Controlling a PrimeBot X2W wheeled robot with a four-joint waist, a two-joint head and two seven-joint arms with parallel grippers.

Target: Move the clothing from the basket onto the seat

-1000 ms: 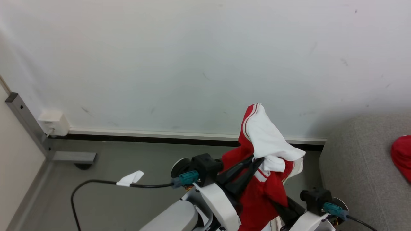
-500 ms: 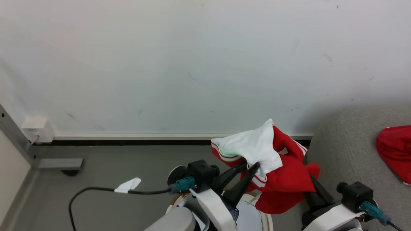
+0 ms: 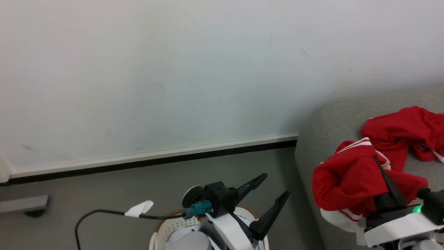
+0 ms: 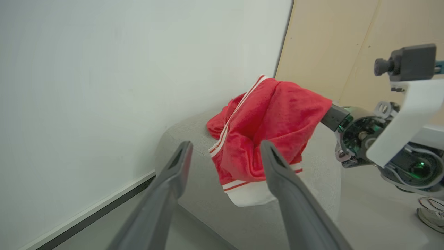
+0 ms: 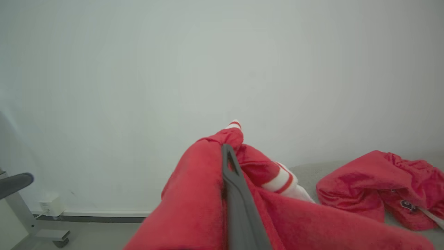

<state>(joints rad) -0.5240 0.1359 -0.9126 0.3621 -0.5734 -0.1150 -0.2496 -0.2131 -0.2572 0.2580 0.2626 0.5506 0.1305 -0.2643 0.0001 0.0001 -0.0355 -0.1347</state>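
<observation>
The left gripper gapes wide and empty above the basket. The striped garment swathes the right gripper over the seat's left end and is held in its grip.

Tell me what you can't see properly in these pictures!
Right tool: in the right wrist view the striped garment covers one finger.
Basket: in the head view the left arm and the bottom edge hide its inside.
Plain red garment: the head view's right edge cuts it off.

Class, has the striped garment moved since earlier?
Yes: the red-and-white striped fabric garment went right, from beside the light grey woven sofa to over it.
</observation>
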